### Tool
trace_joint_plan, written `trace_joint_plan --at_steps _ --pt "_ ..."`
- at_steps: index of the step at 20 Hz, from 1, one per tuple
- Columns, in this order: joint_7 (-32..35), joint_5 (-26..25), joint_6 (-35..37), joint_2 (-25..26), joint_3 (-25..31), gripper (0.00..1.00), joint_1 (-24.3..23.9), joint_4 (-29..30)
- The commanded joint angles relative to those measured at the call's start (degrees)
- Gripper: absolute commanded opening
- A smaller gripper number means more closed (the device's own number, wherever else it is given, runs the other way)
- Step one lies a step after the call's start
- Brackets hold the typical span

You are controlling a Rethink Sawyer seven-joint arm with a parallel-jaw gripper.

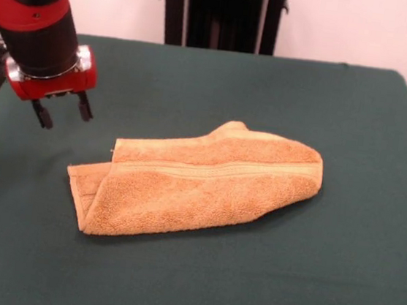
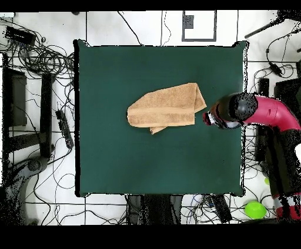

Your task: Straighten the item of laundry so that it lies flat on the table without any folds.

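Lying folded beside the seemingly open, empty end effector: towel.

The red and black arm comes down steeply over the table's side edge, wrist pointing down. Its gripper hangs above the table beside the cloth, holding nothing, the two dark fingers spread apart. From overhead, the arm reaches in across that table edge.
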Motion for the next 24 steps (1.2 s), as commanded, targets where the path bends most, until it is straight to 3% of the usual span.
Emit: trace_joint_plan --at_steps 1,7,17,24 --pt "12.7 3.7 -3.0 2.9 -2.6 1.00 4.6 5.5" --pt "14.4 10.6 -4.8 4.2 -1.8 1.00 3.3 7.1" --pt "8.0 13.0 -15.7 8.9 0.7 1.00 1.6 6.5" --pt "3.6 7.3 -25.0 10.4 -1.1 1.00 3.2 3.7"
